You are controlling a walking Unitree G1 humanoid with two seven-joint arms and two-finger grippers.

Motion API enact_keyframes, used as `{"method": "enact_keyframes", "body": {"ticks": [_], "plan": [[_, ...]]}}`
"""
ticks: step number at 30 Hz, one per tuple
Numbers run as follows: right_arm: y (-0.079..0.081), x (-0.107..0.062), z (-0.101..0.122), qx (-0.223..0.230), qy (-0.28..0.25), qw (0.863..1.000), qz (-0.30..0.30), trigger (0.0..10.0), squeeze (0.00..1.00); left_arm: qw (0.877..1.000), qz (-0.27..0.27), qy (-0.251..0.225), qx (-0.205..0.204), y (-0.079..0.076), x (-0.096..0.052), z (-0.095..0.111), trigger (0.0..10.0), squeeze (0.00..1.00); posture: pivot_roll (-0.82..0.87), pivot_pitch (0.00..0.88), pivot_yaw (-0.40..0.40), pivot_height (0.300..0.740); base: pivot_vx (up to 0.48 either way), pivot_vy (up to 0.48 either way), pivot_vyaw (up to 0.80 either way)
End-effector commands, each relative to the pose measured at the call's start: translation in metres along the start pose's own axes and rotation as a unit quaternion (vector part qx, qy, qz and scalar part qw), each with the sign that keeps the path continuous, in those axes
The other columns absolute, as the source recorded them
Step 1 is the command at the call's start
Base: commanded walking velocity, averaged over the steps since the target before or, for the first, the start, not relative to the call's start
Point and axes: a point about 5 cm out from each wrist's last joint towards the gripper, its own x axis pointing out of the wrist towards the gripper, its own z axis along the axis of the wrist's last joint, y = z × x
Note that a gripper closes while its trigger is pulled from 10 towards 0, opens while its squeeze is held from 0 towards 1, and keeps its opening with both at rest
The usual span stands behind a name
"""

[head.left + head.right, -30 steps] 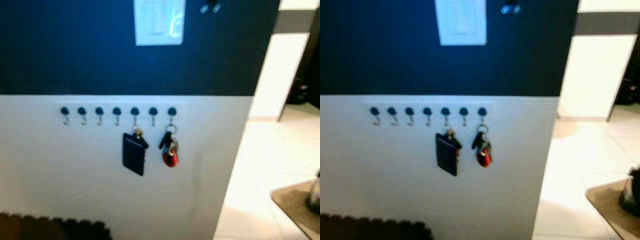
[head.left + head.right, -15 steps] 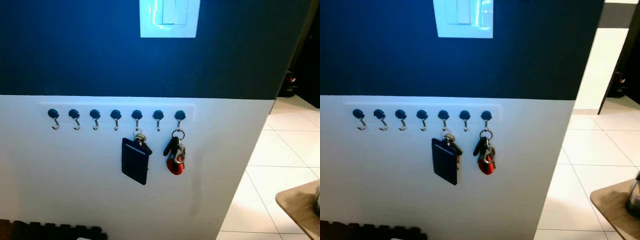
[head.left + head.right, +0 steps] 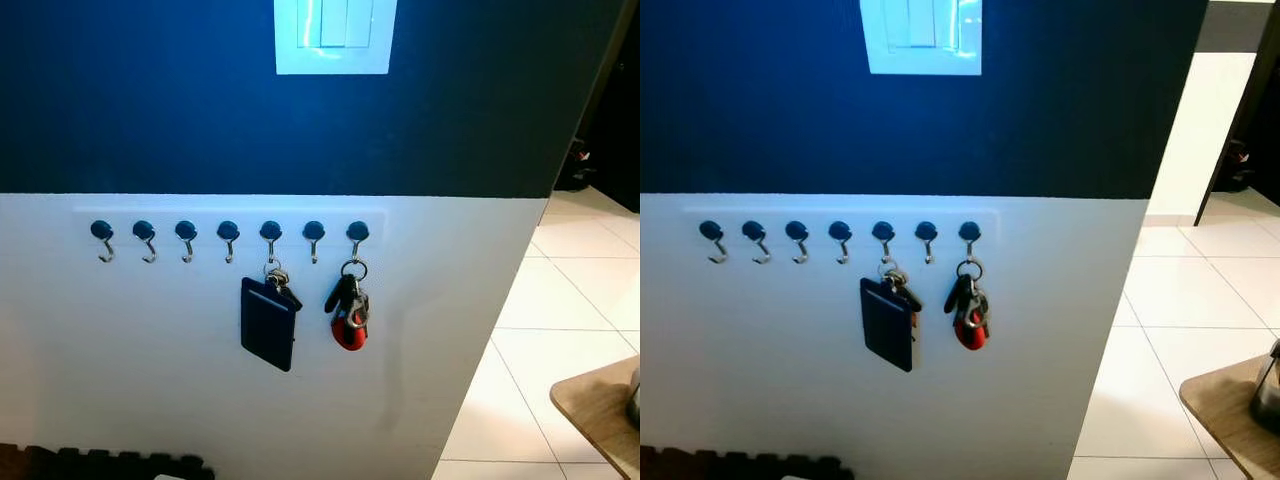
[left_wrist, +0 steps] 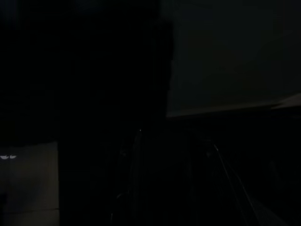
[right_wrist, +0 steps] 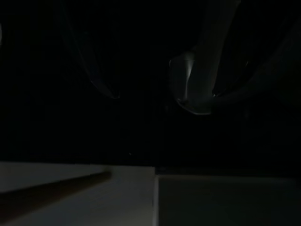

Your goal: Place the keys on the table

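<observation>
I stand before a wall (image 3: 250, 100), dark blue above and white below, with a light switch (image 3: 335, 35) high on it. At the right, over the tiled floor (image 3: 560, 330), I see the corner of the table (image 3: 600, 405) where the keys must go. On the white part is a row of hooks (image 3: 228, 232). A dark card holder (image 3: 268, 325) hangs on the fifth hook, and the keys (image 3: 348, 310), with a red tag, hang on the last hook at the right, just beside it. Both arms are moving, and their wrist views are too dark, so I cannot tell how the fingers stand. I think I should bring the right gripper up under the ring, lift the keys off the hook, and not disturb the card holder.
</observation>
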Motion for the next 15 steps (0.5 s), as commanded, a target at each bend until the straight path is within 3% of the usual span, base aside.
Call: {"method": "enact_keyframes", "body": {"ticks": [1,6,12,15], "plan": [[0.0079,-0.0007,-0.0046,0.004,0.01,1.0,0.008,10.0,0.0,1.0,0.004,0.016,-0.003,0.003,-0.0034,-0.0071,10.0,0.0,0.04,0.06,0.029,0.74,0.0,0.48,0.0],[0.0087,-0.0007,-0.0049,0.004,0.011,1.0,0.009,10.0,0.0,1.0,0.003,0.019,-0.003,0.0031,-0.0037,-0.0081,10.0,0.0,0.05,0.062,0.029,0.74,0.0,0.48,0.0],[0.0103,-0.0012,-0.0065,0.005,0.014,1.0,0.009,10.0,0.0,1.0,-0.018,0.007,0.011,0.0001,-0.004,-0.0061,10.0,0.0,0.05,0.062,0.029,0.74,0.0,0.0,0.0],[0.0106,-0.0015,-0.0075,0.005,0.015,1.0,0.009,10.0,0.0,0.999,-0.024,0.009,0.028,-0.0001,-0.0043,-0.0065,10.0,0.0,0.05,0.068,0.031,0.74,0.0,-0.455,0.0]]}}
